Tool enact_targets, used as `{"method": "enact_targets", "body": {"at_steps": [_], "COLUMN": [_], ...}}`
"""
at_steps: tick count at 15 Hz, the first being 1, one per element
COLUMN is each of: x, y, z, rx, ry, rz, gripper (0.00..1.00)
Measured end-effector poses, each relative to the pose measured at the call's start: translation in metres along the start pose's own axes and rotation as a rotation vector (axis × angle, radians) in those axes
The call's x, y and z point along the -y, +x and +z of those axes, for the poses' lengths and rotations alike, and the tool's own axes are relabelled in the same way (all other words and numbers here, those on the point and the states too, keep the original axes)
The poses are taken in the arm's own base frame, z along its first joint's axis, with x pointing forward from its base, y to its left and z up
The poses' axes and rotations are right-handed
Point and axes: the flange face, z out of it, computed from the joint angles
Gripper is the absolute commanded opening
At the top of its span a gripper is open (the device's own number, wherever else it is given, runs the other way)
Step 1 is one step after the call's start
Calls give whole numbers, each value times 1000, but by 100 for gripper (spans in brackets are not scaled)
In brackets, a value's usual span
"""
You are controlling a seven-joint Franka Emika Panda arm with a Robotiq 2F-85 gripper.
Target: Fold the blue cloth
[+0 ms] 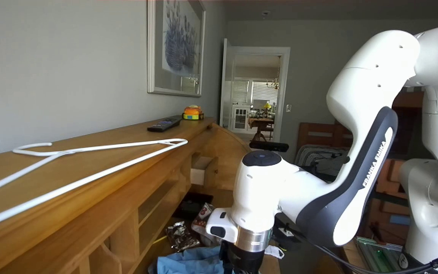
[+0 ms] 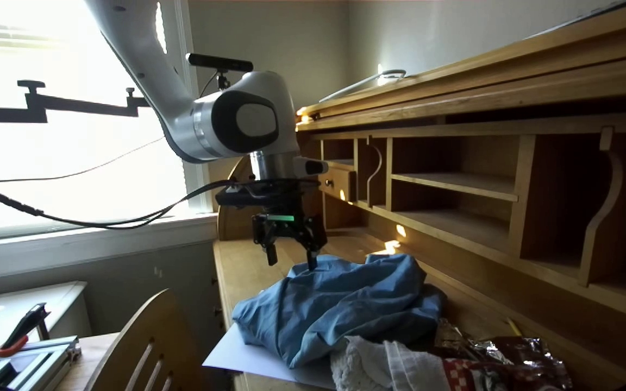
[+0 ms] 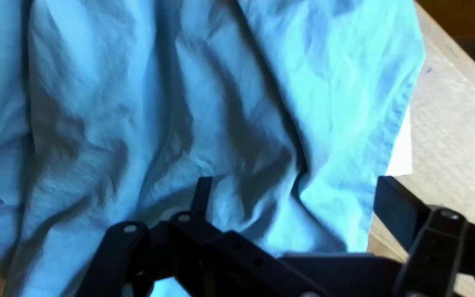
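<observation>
Two fingers [image 3: 400, 210] stand spread, gripping nothing, over one end of the blue cloth [image 2: 351, 307], which lies rumpled on the desk [image 2: 242, 266], partly covering a white sheet [image 2: 253, 358]. What matters for the coming move shows in the wrist view: one finger hangs above the fabric, the other appears just beyond its seamed edge, over bare desk. That edge passes between them, the bulk off to one side. Whether either tip touches, I cannot tell. Going straight down and pinching should, I judge, catch the hem.
</observation>
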Motion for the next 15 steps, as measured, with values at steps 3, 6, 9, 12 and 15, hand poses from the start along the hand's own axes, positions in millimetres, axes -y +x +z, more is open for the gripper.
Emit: {"method": "enact_targets", "body": {"at_steps": [3, 6, 9, 12, 15], "x": [4, 8, 11, 11, 11], "y": [3, 4, 4, 3, 2], "z": [8, 17, 26, 33, 39], "rx": [-26, -31, -33, -32, -33], "ry": [-12, -7, 0, 6, 10], "rz": [16, 28, 33, 38, 44], "gripper": [66, 44, 24, 2, 0]}}
